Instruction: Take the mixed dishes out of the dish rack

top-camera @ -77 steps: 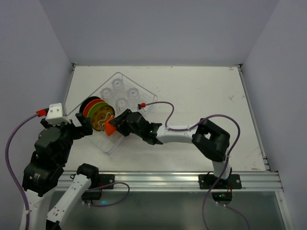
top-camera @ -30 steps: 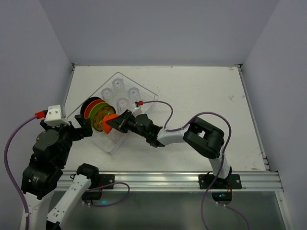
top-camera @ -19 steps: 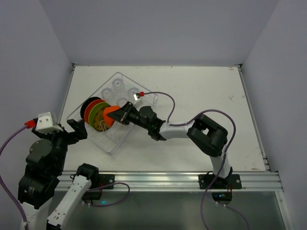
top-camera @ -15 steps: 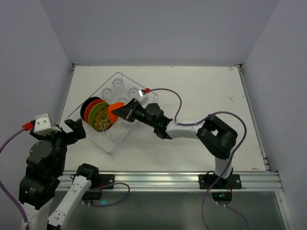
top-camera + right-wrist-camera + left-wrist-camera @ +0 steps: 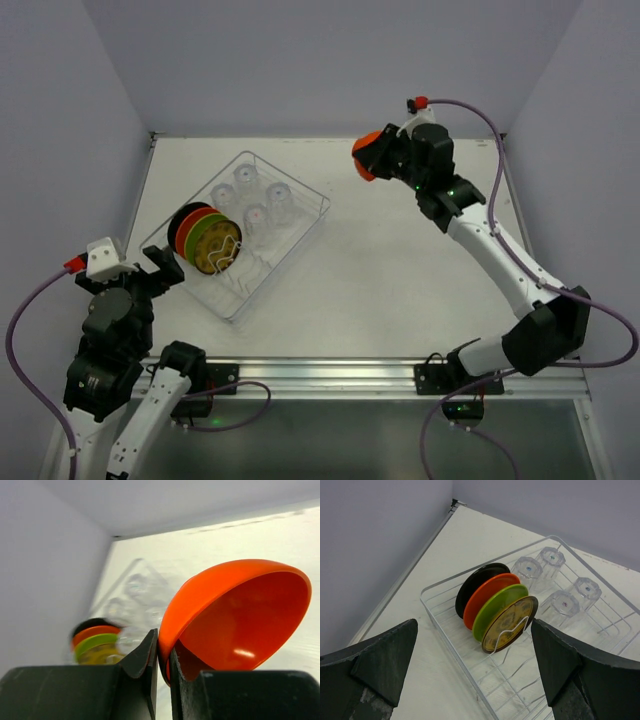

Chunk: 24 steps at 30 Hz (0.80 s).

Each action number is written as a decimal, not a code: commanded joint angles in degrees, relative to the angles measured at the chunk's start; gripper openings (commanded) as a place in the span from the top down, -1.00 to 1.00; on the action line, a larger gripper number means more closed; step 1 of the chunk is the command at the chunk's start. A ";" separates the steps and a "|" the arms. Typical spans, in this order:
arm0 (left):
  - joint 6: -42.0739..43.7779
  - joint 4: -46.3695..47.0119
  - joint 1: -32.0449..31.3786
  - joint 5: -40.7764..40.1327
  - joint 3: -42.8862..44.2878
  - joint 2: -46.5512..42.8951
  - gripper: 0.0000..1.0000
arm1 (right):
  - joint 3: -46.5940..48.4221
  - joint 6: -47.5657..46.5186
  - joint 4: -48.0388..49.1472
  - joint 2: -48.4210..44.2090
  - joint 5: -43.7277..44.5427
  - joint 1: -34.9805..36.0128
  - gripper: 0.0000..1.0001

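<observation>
The dish rack (image 5: 285,255) is a silvery wire basket set at an angle on the left of the table. Small plates (image 5: 205,240), black, orange-red, green and yellow patterned, stand on edge in it. Several clear glasses (image 5: 255,195) stand behind them. My right gripper (image 5: 380,160) is shut on the rim of the orange-red bowl (image 5: 366,157), held up over the back of the table, right of the rack. The right wrist view shows the bowl (image 5: 240,615) pinched in that gripper (image 5: 164,655). My left gripper (image 5: 474,630) stands wide open, facing the plates (image 5: 497,612), glasses (image 5: 560,587) and rack rim (image 5: 452,650).
The white table (image 5: 420,260) ends at a raised metal edge (image 5: 525,240) on the right and a rail along the front. Grey walls close in at the left and back. The left gripper (image 5: 155,272) hovers by the rack's near-left corner.
My right arm has lifted the orange-red bowl out of the rack and swung it up and far to the right. The left arm has drawn back slightly, still open.
</observation>
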 commanded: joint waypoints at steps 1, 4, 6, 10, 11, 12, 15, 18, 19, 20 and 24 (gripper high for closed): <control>-0.99 5.97 -0.26 -1.67 -1.77 -2.65 -1.00 | 7.87 -15.02 -24.27 6.29 7.50 -4.27 1.00; -0.99 5.97 -0.26 -1.58 -1.86 -3.80 -1.00 | 16.47 -19.77 -32.95 13.57 13.57 -6.39 1.00; -0.91 6.06 -0.26 -1.49 -2.03 -4.76 -1.00 | 28.23 -22.93 -39.73 24.33 16.99 -6.65 1.00; -0.20 5.80 -0.17 -0.53 -1.07 -3.90 -1.00 | 53.46 -30.04 -62.04 46.17 25.79 -6.39 1.00; 0.41 5.54 -0.26 0.00 -0.46 -2.84 -1.00 | 58.28 -31.19 -62.44 48.73 27.02 -6.21 1.00; 0.85 4.49 -0.26 1.31 1.12 -1.70 -1.00 | 58.59 -34.34 -61.40 50.41 26.60 -6.04 1.00; 1.38 1.24 -0.26 4.56 4.98 4.01 -1.00 | 57.89 -38.13 -57.00 53.49 25.01 -5.95 1.00; 1.82 -1.48 -0.26 7.82 7.28 8.76 -1.00 | 62.10 -42.09 -58.48 58.32 24.92 -5.60 1.00; 1.91 -1.84 -0.26 8.18 7.98 10.16 -1.00 | 62.55 -42.71 -58.84 59.20 25.53 -5.34 1.00; 1.99 -2.11 -0.26 8.44 8.16 10.61 -1.00 | 62.03 -43.24 -58.58 59.99 26.32 -4.99 1.00; 2.00 -2.38 -0.26 8.44 7.64 11.67 -1.00 | 57.64 -44.91 -54.11 59.56 31.75 -3.14 1.00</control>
